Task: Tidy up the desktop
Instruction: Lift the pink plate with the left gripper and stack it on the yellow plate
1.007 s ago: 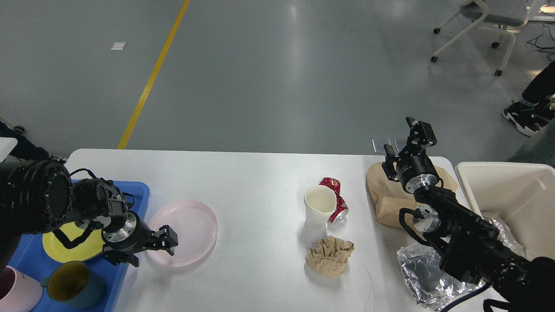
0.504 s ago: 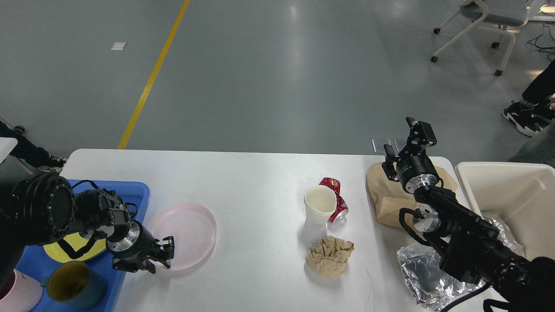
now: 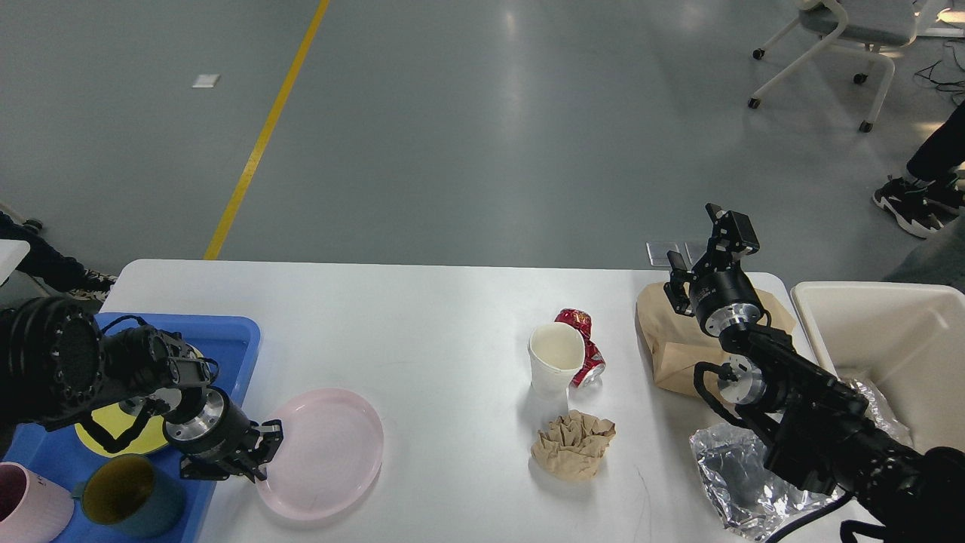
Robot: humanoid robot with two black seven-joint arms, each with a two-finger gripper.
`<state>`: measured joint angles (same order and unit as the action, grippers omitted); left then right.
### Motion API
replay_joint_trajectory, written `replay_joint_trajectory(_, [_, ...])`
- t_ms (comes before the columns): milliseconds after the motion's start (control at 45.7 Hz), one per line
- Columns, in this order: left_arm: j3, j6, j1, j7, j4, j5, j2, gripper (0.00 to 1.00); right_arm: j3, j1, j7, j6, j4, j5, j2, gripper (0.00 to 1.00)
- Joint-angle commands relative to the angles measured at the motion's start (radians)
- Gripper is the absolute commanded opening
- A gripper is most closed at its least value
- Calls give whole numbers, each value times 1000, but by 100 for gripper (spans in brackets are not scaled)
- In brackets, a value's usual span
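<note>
Wide bare stretch of worktop (image 3: 437, 332) between pink plate (image 3: 324, 452) and paper cup (image 3: 556, 366). Right of that, crowded: red can (image 3: 584, 354) touching the cup, crumpled brown paper (image 3: 573, 445) just in front, paper bag (image 3: 675, 351) and foil (image 3: 735, 475) beyond. Blue tray (image 3: 226, 335) at left edge.

The left gripper (image 3: 262, 455) grips the rim of a pink plate (image 3: 324, 452) on the white surface (image 3: 437, 332), beside the blue tray (image 3: 237, 335).

Bright, even overhead light; soft glare streaks on the grey floor (image 3: 520, 90), faint shadows under things, everything sharp.
</note>
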<state>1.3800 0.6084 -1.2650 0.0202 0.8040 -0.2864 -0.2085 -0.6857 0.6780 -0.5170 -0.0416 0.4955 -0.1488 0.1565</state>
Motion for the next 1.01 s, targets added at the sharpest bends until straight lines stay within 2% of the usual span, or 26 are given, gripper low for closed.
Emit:
replay_joint_trajectory(0, [-6,17,-30,-32,-2,0,-22,0,0,0,0,0,0,0,0,100])
replay_joint_trajectory(263, [-21,34,-106,-80,0,1,-42,0,0,0,0,0,0,0,0,100])
replay_joint_trajectory(569, [-18,177,-293,-89,6,1,-81,0,0,0,0,0,0,0,0,100])
replay_joint_trajectory(766, [-13,266,-393,-98,1,1,-222,0,0,0,0,-1,0,0,0,100])
replay_joint_trajectory(919, [-19,260,-375,-98,-51,0,-354,0,0,0,0,-1,0,0,0,100])
replay_joint_trajectory(985, [-22,260,-329,-98,-89,0,-391,0,0,0,0,0,0,0,0,100])
